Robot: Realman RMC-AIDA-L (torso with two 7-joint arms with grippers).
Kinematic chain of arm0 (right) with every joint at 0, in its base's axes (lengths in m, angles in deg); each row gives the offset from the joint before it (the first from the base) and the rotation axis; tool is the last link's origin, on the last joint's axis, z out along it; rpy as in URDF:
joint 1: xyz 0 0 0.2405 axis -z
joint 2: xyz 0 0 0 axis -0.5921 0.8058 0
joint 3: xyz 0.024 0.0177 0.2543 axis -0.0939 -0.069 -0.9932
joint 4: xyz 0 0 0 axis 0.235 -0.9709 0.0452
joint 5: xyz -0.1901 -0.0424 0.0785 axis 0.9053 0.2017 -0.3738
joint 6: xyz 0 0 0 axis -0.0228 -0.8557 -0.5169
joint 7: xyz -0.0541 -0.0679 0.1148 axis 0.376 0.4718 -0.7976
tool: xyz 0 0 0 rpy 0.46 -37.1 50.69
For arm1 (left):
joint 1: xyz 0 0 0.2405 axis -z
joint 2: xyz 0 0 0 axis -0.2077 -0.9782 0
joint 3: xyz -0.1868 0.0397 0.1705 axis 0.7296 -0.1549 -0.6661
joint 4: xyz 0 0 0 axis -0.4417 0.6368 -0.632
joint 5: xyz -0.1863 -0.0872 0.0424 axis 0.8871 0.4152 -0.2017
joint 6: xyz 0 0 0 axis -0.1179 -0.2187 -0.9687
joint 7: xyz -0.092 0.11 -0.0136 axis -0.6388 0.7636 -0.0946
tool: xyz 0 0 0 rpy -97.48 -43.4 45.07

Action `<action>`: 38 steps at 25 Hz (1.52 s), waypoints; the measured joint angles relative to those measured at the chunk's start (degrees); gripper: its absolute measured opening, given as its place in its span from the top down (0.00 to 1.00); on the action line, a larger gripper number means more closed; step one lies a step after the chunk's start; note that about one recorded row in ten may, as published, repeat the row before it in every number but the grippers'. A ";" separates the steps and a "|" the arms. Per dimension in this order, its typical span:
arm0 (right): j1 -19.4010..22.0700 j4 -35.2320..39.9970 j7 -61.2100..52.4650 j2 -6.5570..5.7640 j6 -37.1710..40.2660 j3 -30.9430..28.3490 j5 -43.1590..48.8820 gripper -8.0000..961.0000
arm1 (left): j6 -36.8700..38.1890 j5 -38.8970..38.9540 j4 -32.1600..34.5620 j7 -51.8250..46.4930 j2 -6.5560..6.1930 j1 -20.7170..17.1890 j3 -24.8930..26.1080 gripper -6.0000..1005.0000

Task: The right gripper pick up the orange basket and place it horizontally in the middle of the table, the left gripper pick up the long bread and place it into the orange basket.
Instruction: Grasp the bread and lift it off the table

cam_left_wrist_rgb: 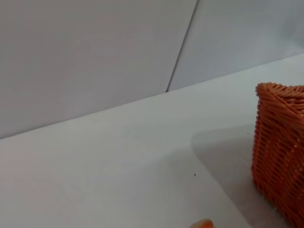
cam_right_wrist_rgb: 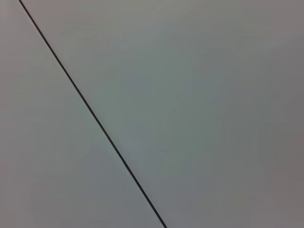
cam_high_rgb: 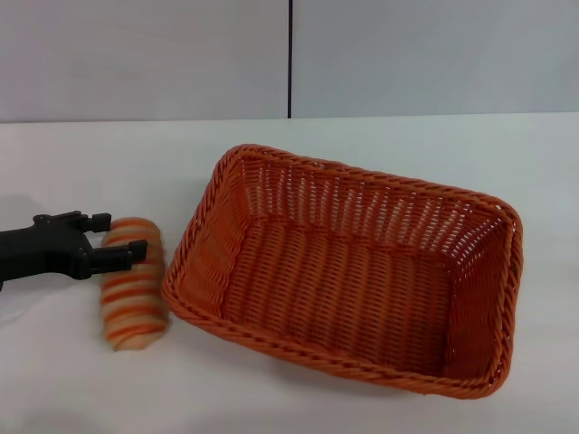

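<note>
Fingers [cam_high_rgb: 137, 248] of your left gripper [cam_high_rgb: 116, 237] straddle the upper part of the long bread [cam_high_rgb: 134, 284], one on its far side and one laid across its striped top, so they look closed around the loaf, though you cannot confirm from these views how firmly they press. Your right gripper is out of sight in every view; its wrist camera shows only grey wall. Working down by size: the table [cam_high_rgb: 81, 380] is plain, white and smooth, offering little friction. On it, the orange basket [cam_high_rgb: 362, 271] sits roughly central and a little to your right, its long side running across and slightly skewed; it is stiff woven wicker with a braided rim and openwork sides, probably light, and the rim would be the natural place to take hold. The bread lies on the table just beside the basket's left end, nearly touching it. It is oblong, ridged in orange-brown and cream bands, likely soft and light, so grip across its narrow middle, gently, to avoid crushing it or letting it swing.
</note>
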 joint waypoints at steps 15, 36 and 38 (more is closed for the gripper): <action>0.33 0.00 -0.09 0.22 0.01 0.00 -0.11 0.57 | -0.50 0.40 0.05 0.09 0.27 -0.23 -1.19 0.29; 0.42 1.42 -0.09 -0.16 0.01 0.00 -0.66 0.57 | 0.82 1.96 0.00 1.36 0.49 -0.71 -0.84 0.47; 0.42 1.41 -0.09 -0.16 0.01 0.00 -0.65 0.57 | 0.85 1.97 0.00 1.36 0.49 -0.71 -0.84 0.48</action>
